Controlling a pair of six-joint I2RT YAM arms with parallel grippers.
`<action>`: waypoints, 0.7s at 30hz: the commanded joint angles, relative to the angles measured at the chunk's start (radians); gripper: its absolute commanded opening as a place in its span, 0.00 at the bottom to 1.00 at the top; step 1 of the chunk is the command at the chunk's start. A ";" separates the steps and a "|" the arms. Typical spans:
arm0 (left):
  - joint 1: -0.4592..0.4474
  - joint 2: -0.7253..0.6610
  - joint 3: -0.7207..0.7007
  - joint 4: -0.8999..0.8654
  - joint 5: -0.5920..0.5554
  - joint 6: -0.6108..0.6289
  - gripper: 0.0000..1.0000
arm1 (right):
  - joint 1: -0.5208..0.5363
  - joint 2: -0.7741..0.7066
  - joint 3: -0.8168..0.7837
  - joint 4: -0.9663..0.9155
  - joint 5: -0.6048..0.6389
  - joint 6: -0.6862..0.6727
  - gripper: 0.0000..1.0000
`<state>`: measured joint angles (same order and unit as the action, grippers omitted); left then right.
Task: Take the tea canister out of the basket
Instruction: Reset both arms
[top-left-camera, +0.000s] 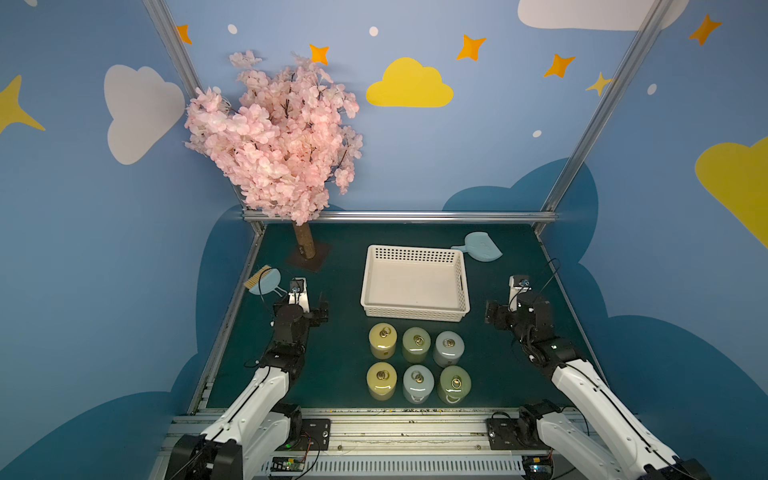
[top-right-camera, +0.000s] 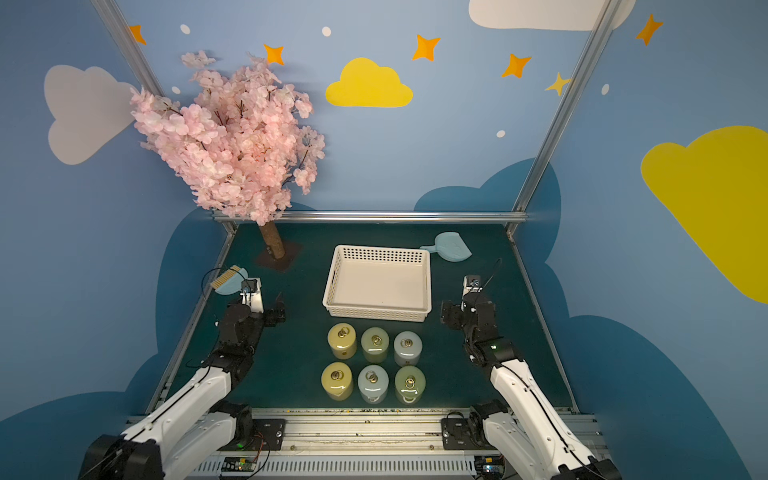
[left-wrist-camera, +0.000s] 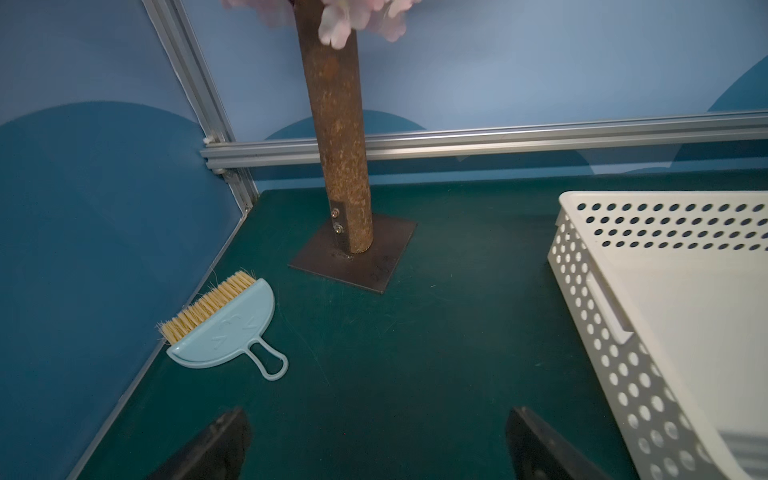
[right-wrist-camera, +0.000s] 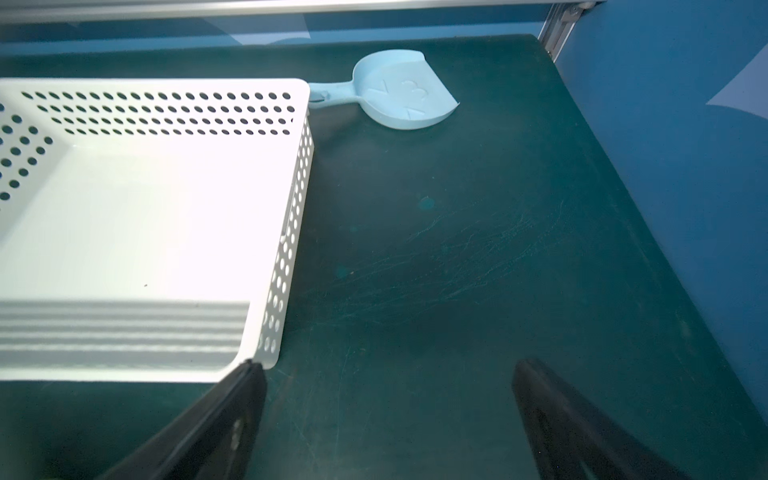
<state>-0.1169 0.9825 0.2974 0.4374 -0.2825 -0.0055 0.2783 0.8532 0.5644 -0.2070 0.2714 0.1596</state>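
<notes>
Seeing left claw (left-wrist-camera: 376, 415) and right claw (right-wrist-camera: 390, 368) both spread wide apart, holding nothing, hovering over the green bench (top-left-camera: 340, 291). Finding the white holey plastic basket (top-left-camera: 415, 254) between them. Spotting six round shiny canisters (top-left-camera: 416, 345) standing outside it, in two rows just in front. Noticing dustpan (top-left-camera: 482, 247), brush (left-wrist-camera: 224, 328) and pink tree (top-left-camera: 278, 137) farther back.

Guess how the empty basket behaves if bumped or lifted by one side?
The basket is empty, thin perforated plastic, so probably light: a bump would likely slide it on the mat, not tip it, since it is shallow and wide. Lifted by one slot handle, it would probably hang tilted and may flex.
</notes>
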 joint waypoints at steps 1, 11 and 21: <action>0.057 0.107 0.007 0.145 0.148 -0.015 1.00 | -0.041 0.024 -0.012 0.100 -0.072 -0.019 0.98; 0.125 0.393 0.067 0.305 0.293 0.014 1.00 | -0.132 0.134 -0.051 0.275 -0.126 -0.043 0.99; 0.127 0.548 0.123 0.330 0.294 0.012 1.00 | -0.200 0.236 -0.072 0.399 -0.134 -0.094 0.98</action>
<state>0.0051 1.5223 0.4114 0.7341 0.0051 0.0040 0.0959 1.0855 0.5034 0.1215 0.1516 0.0868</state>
